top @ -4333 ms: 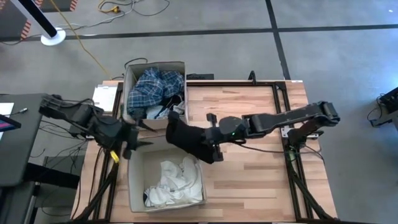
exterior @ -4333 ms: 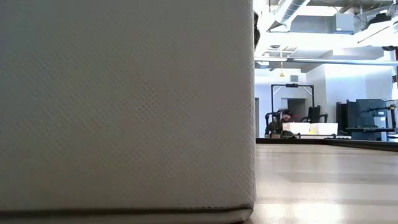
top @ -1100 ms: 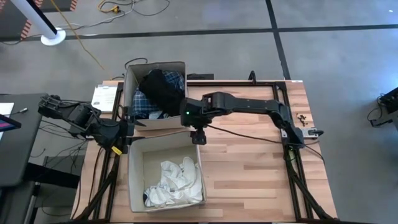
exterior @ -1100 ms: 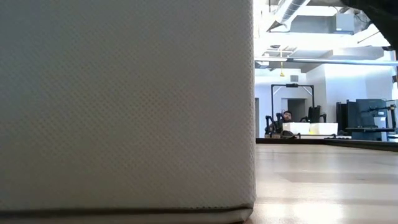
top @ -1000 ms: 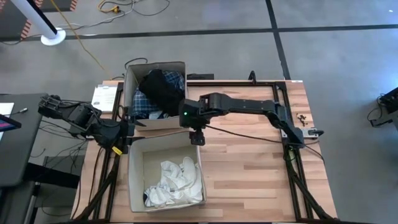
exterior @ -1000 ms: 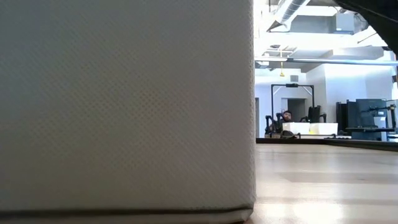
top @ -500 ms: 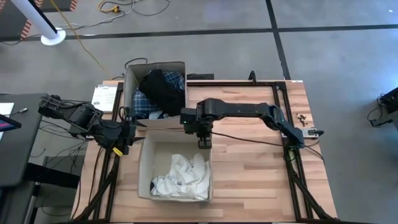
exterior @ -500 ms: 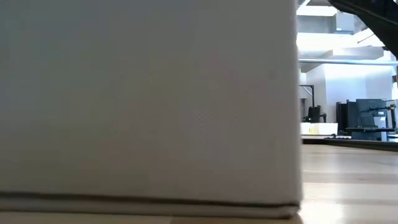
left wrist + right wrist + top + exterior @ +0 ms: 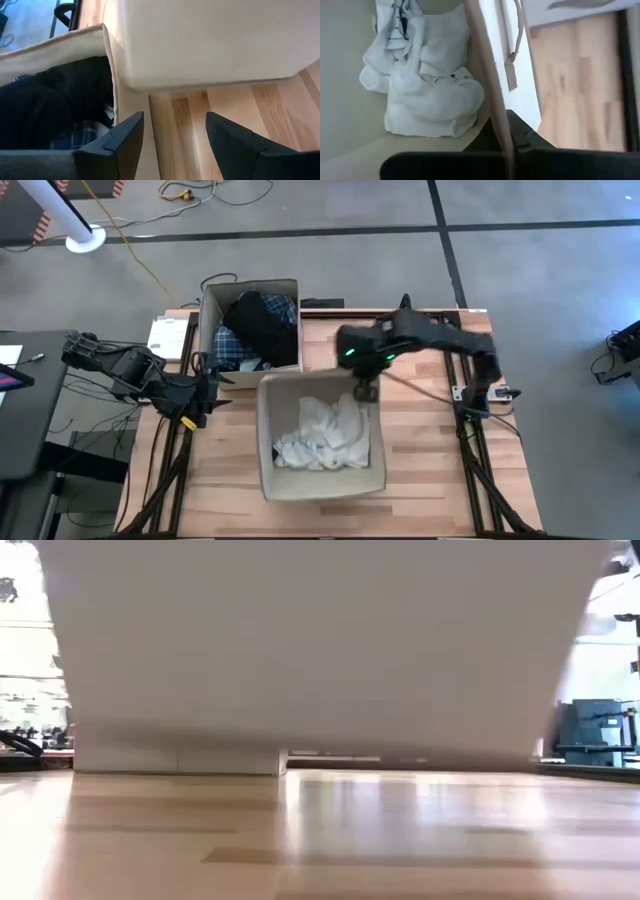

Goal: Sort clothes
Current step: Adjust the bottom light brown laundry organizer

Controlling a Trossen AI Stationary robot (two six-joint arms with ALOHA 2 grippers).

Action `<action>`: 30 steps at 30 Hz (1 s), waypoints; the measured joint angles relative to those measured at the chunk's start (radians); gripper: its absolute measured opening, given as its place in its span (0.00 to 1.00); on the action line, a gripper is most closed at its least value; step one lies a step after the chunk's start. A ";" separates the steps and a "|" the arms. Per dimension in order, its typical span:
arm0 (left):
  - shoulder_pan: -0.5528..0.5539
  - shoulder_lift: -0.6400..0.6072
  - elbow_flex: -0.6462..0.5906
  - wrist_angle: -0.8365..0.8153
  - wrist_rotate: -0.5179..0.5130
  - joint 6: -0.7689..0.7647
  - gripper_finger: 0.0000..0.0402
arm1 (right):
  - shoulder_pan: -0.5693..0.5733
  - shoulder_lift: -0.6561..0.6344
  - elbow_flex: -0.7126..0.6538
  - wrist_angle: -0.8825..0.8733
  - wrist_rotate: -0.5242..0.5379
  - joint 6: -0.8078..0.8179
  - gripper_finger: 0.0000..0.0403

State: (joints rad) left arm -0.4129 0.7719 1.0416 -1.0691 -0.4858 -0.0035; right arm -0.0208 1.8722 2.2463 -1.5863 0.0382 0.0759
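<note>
White clothes point(image 9: 325, 435) lie heaped in a tan box point(image 9: 275, 480) near the table's middle. In the low view this box point(image 9: 320, 640) hangs clear of the tabletop. My right gripper point(image 9: 365, 391) is shut on its far right corner. A second tan box point(image 9: 208, 315) stands at the far left, filled with black and blue plaid clothes point(image 9: 255, 325). My left gripper point(image 9: 214, 387) waits open beside that box's near left corner, with nothing between its fingers point(image 9: 125, 145). My right gripper holds the box wall's upper rim point(image 9: 492, 117) near the far right corner. One finger is inside the box and one outside. The fingers come from above, pointing steeply down. The box hangs below them, lifted off the table, with the white clothes point(image 9: 427, 90) still inside.
Bare wooden tabletop point(image 9: 430, 470) spreads to the right of the lifted box and along the near edge. A black frame rail point(image 9: 455, 340) runs along the right side, and a white card point(image 9: 167, 333) lies at the far left edge.
My right gripper has taken hold of the far right corner of the box of white clothes. It has risen and gone toward the table's right edge. The box has left the table's left side and now hangs clear near the middle.
</note>
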 joint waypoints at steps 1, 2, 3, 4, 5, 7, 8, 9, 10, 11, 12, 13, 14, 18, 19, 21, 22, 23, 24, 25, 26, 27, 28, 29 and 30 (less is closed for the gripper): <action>0.000 0.000 0.000 0.000 0.000 0.000 0.52 | -0.002 -0.030 0.000 0.002 0.006 0.008 0.00; 0.000 0.000 0.000 0.000 0.000 0.000 0.52 | -0.003 -0.058 0.000 0.006 0.012 0.021 0.00; 0.000 0.000 0.000 0.000 0.000 0.000 0.52 | -0.004 -0.085 0.000 0.008 0.019 0.032 0.00; 0.000 0.000 0.000 0.000 0.000 0.000 0.52 | -0.004 -0.106 0.000 0.009 0.021 0.039 0.00; 0.000 0.000 0.000 0.000 0.000 0.000 0.52 | -0.005 -0.128 0.000 0.011 0.021 0.045 0.00; 0.000 0.000 0.000 0.000 0.000 0.002 0.52 | -0.010 -0.163 0.000 0.019 0.016 0.048 0.00; 0.000 0.000 0.000 0.000 0.000 0.003 0.52 | -0.014 -0.178 0.000 0.024 0.013 0.052 0.00; 0.000 0.000 0.000 0.001 0.000 0.005 0.52 | -0.020 -0.190 0.000 0.028 0.013 0.055 0.00; 0.000 0.000 0.000 0.001 0.000 0.006 0.52 | -0.025 -0.202 0.000 0.032 0.013 0.056 0.00; 0.000 0.000 0.000 0.002 0.000 0.006 0.52 | -0.030 -0.212 0.000 0.034 0.012 0.056 0.00; 0.000 0.000 0.000 0.003 0.000 0.006 0.52 | -0.037 -0.223 0.000 0.036 0.007 0.055 0.00; 0.000 0.000 0.000 0.003 0.000 0.006 0.52 | -0.044 -0.233 0.000 0.037 -0.002 0.051 0.00; 0.000 0.000 0.000 0.003 0.000 0.006 0.52 | -0.051 -0.240 0.000 0.041 -0.012 0.047 0.00; 0.000 0.000 0.000 0.003 0.000 0.002 0.52 | -0.062 -0.246 0.000 0.043 -0.087 0.021 0.00; 0.000 0.000 0.000 0.003 0.000 0.002 0.52 | -0.058 -0.243 0.000 0.044 -0.109 0.011 0.00; 0.000 0.000 0.000 0.003 0.000 0.001 0.52 | -0.042 -0.235 0.000 0.048 -0.151 -0.004 0.00; 0.000 0.000 0.000 0.002 0.000 0.002 0.52 | -0.032 -0.232 0.000 0.050 -0.170 -0.014 0.00; 0.000 0.000 0.000 0.002 0.000 0.003 0.52 | -0.019 -0.231 0.000 0.052 -0.187 -0.021 0.00; 0.000 0.000 0.000 0.002 0.000 0.005 0.52 | -0.007 -0.230 0.000 0.055 -0.200 -0.025 0.00; 0.000 0.000 0.000 0.002 -0.001 0.006 0.52 | 0.006 -0.229 0.000 0.062 -0.205 -0.027 0.00; 0.000 0.000 0.000 0.001 -0.001 0.006 0.52 | 0.018 -0.224 0.000 0.074 -0.206 -0.027 0.00; 0.000 0.000 0.000 0.001 -0.002 0.006 0.52 | 0.030 -0.221 0.000 0.084 -0.206 -0.022 0.00; 0.000 0.000 0.000 0.001 -0.010 0.006 0.52 | 0.044 -0.216 0.000 0.088 -0.205 -0.014 0.00; 0.000 0.000 0.000 0.001 -0.018 0.006 0.52 | 0.060 -0.203 0.000 0.088 -0.200 -0.008 0.00; 0.000 0.000 0.000 0.000 -0.025 0.006 0.52 | 0.077 -0.185 0.000 0.090 -0.188 -0.004 0.00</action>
State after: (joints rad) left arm -0.4129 0.7715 1.0416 -1.0687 -0.5109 0.0029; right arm 0.0566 1.6876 2.2459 -1.4966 -0.1501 0.0718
